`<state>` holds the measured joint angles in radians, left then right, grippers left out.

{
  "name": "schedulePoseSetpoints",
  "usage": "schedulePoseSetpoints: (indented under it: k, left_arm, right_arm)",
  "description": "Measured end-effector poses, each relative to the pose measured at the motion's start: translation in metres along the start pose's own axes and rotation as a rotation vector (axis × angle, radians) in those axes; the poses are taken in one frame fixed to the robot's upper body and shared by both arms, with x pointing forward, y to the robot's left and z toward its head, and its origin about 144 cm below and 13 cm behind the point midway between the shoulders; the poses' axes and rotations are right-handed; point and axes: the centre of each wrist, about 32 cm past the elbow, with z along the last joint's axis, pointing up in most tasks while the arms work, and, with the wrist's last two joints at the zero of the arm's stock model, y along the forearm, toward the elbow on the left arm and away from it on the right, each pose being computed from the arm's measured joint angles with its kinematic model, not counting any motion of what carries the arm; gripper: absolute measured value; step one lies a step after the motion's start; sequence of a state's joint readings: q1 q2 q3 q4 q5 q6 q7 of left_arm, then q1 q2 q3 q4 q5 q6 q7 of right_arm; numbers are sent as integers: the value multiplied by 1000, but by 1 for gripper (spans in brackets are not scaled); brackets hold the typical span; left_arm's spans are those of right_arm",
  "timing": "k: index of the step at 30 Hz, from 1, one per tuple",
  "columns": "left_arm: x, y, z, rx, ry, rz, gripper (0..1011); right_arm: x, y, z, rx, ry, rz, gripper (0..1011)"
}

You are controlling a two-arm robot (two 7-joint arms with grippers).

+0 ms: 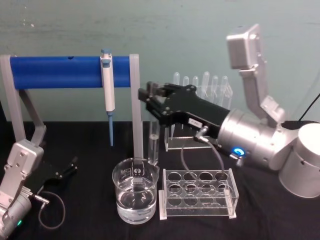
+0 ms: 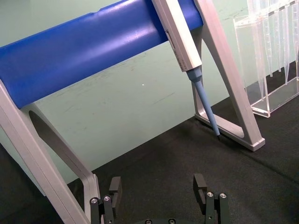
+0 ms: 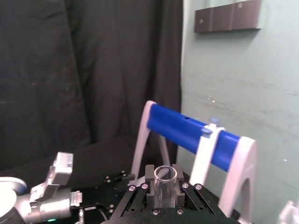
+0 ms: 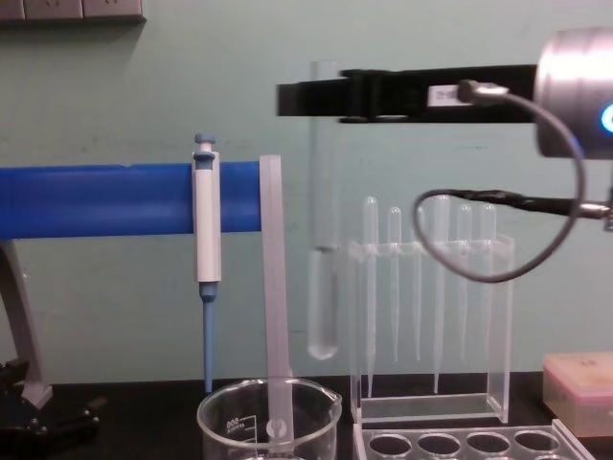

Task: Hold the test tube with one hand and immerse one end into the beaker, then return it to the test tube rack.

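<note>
We're holding the test tube [image 4: 323, 240] upright, right hand [image 4: 299, 99] clamped round its top, rounded end hanging just above the beaker [image 4: 268, 422], left hand [image 2: 158, 186] idling open.

In the chest view the bottom edge cuts the beaker [image 4: 268, 422] partway down its wall, and the test tube rack [image 4: 469, 444] too (top holes visible, nothing lower); the right edge clips a pinkish box [image 4: 580, 383]; where the right gripper [image 4: 321, 99] crosses the test tube [image 4: 324, 287], that band of glass is hidden; in the right wrist view the tube's length below the jaws is hidden — rim excepted; the left gripper [image 2: 158, 191] is cut by the left wrist view's lower edge.
</note>
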<state>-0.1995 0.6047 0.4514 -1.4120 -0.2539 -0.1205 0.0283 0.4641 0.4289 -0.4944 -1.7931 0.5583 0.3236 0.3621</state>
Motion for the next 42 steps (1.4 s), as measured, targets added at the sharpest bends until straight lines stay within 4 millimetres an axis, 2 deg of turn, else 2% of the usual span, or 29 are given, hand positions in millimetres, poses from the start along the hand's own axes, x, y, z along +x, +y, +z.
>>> schedulePoseSetpoints:
  k: [7,13,30,42]
  left_arm:
    - [0,0,0,0,0,0,1000]
    - [0,0,0,0,0,0,1000]
    - [0,0,0,0,0,0,1000]
    - [0,0,0,0,0,0,1000]
  right_arm:
    - [-7,12,-7,-15,-4,33,224]
    - [-11,19,-22,-12,-12,47,224]
    - [-13,19,-63,1,-12,60,224]
    - [-14,21,-80,-8,-27,71,224]
